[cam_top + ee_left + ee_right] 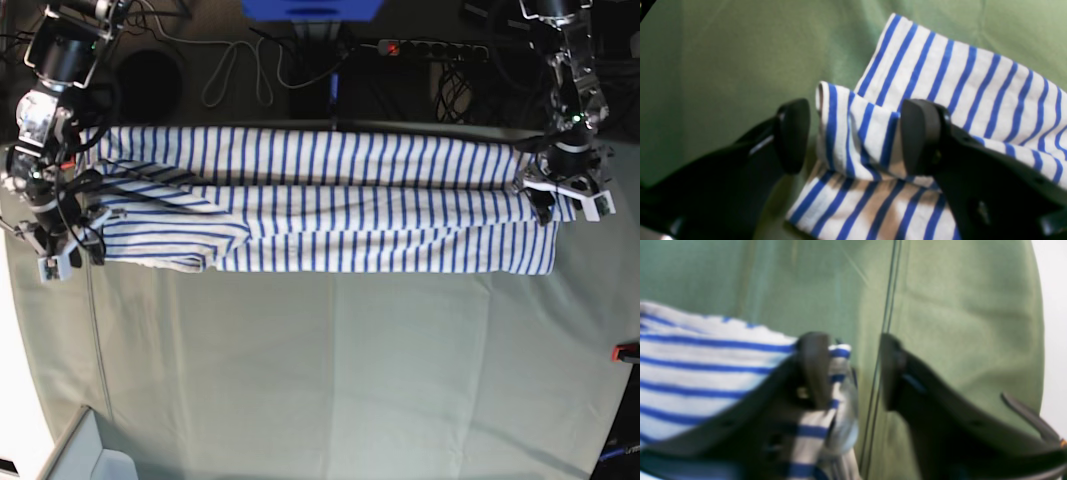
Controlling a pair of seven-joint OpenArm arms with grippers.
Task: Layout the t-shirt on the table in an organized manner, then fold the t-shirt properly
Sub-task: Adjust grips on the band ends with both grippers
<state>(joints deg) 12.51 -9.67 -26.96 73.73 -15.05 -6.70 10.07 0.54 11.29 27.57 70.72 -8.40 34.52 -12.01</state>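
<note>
Claws spread, my left claw (853, 136) straddles a folded edge of the t-shirt (330, 215) stretched between both claws on the tabletop (350, 370), right claw (853, 371) beside the other end; I'd pinch both evenly.

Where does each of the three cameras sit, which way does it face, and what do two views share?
Left wrist: rides the left arm, looks down past the open left gripper at a folded shirt corner.
Right wrist: rides the right arm, looks down past the open right gripper at a shirt edge on the table.
Base: overhead, facing down; shows both arms at the shirt's ends.
Shared: the striped shirt shows in all three.
</note>
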